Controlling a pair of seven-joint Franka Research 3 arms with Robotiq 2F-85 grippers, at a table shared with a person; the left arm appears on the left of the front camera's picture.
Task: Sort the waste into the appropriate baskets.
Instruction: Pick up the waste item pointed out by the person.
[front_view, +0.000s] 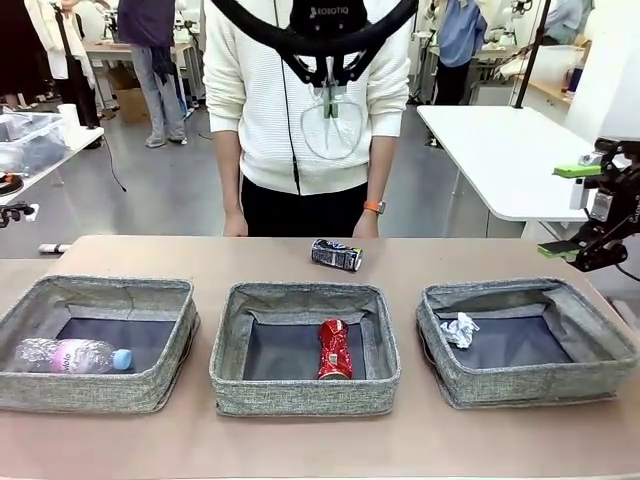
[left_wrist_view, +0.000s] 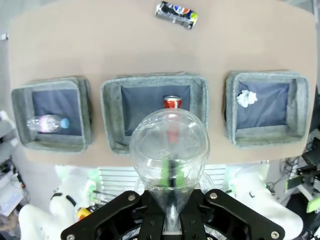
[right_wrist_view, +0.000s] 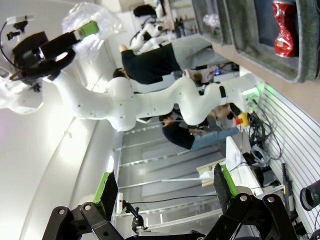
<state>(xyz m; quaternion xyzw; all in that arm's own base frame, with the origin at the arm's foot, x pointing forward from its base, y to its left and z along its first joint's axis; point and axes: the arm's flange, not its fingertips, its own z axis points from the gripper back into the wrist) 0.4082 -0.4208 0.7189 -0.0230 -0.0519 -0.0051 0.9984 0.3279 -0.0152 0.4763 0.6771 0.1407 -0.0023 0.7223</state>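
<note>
Grip: left pincer (left_wrist_view: 169, 200) is clamped on the clear plastic cup (left_wrist_view: 170, 150). The thin wall is squeezed narrow where the pads bite, and the round end points away from the wrist.
Reason for the hold: a pinch on the wall is, by my reading, the surest purchase on so soft a cup. Carrying it high should keep it above the basket walls.
Left arm pose: raised well above the near side of the table (left_wrist_view: 100, 45), wrist turned straight down, fingers aimed at the baskets.
Under the pincer: middle basket (left_wrist_view: 112, 117), holding the crushed red can (left_wrist_view: 172, 102).
To the pincer's left: left basket (left_wrist_view: 22, 115), with the plastic bottle (left_wrist_view: 47, 122) lying in it.
To its right: right basket (left_wrist_view: 300, 107), with the paper wad (left_wrist_view: 246, 97).
Beyond it: dark printed can (left_wrist_view: 175, 14) on bare table, past the middle basket.
Reason for the layout: each basket holds one kind of waste, so the cup probably belongs with the bottle. That calls for a sideways shift before release.
Right pincer (front_view: 572, 212): jaws wide, nothing between them. It is held level above the table, outside the right basket, fingers pointing inward.
</note>
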